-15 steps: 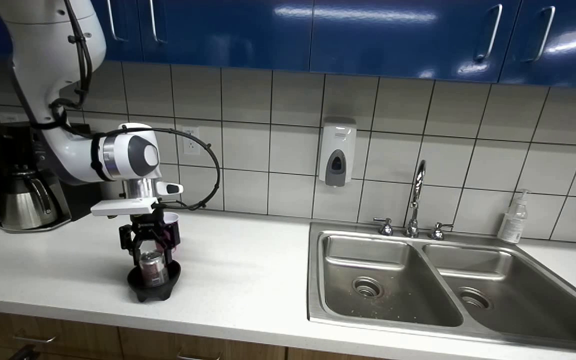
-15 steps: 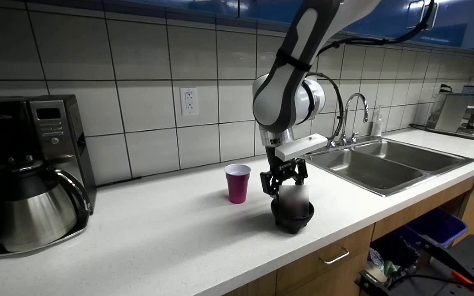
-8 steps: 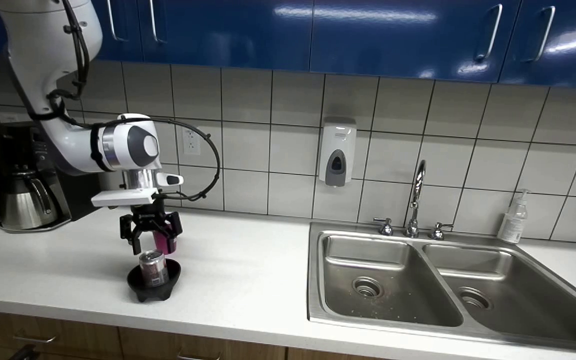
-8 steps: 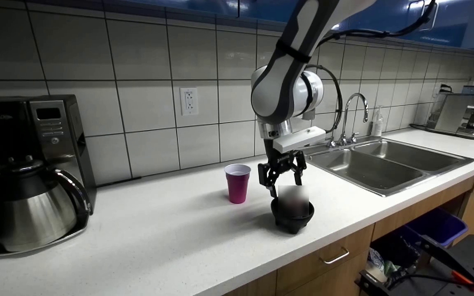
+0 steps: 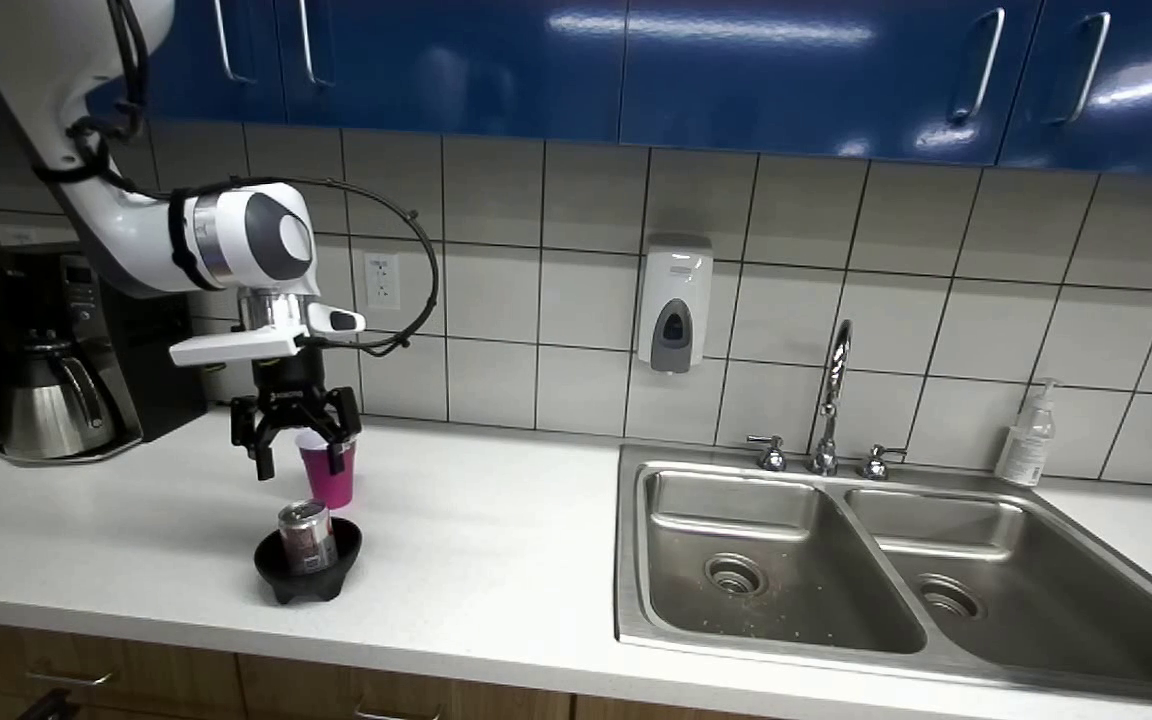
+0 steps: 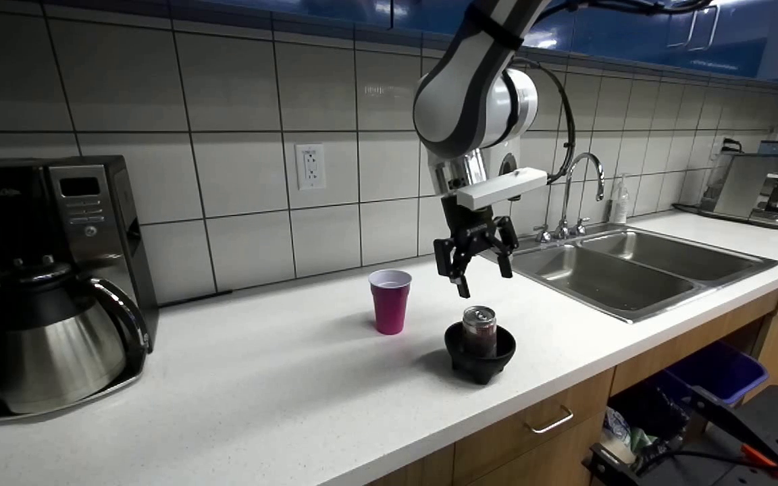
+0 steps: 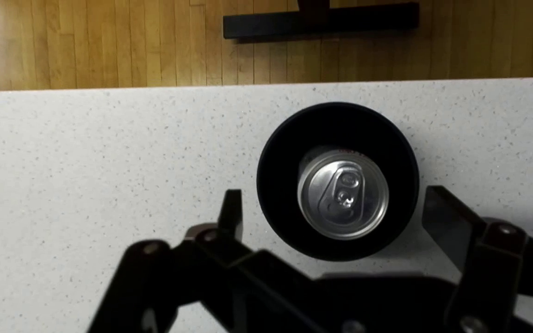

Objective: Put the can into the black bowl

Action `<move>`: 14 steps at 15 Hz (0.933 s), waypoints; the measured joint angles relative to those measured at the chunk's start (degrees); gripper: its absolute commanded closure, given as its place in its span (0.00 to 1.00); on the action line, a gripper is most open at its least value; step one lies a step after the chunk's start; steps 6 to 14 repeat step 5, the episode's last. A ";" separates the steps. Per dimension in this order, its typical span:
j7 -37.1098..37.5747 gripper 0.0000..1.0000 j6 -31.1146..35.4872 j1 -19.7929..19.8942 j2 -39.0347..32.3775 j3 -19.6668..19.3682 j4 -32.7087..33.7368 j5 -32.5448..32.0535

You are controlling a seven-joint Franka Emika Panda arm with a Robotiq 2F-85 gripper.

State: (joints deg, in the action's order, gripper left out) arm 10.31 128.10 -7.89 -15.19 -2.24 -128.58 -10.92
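The silver-grey can point(image 5: 307, 538) stands roughly upright inside the black bowl point(image 5: 336, 570). The can point(image 6: 480, 332) and the bowl point(image 6: 478, 370) show the same in an exterior view. In the wrist view the can's silver lid point(image 7: 343, 199) lies inside the bowl's dark round rim point(image 7: 273, 185), slightly off its centre. My gripper point(image 5: 301, 467) is open and empty, above the can and apart from it. An exterior view also shows a gap between the gripper's fingertips point(image 6: 484, 282) and the can top. The can's lower part is hidden by the bowl wall.
A pink-purple cup point(image 6: 390, 302) stands on the counter point(image 6: 261, 378) behind the bowl. A coffee maker with a steel pot point(image 6: 58, 344) is at the far end. A double sink point(image 5: 776, 640) is on the other side. The counter's front edge runs close to the bowl.
My gripper has opened, let go of the can and risen straight up above it. The can and bowl have stayed in place.
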 measured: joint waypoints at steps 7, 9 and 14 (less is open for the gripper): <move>-0.09 0.00 -1.86 0.16 0.91 0.06 -0.47 0.00; -0.09 0.00 -1.86 0.16 0.91 0.06 -0.47 0.00; -0.09 0.00 -1.86 0.16 0.91 0.06 -0.47 0.00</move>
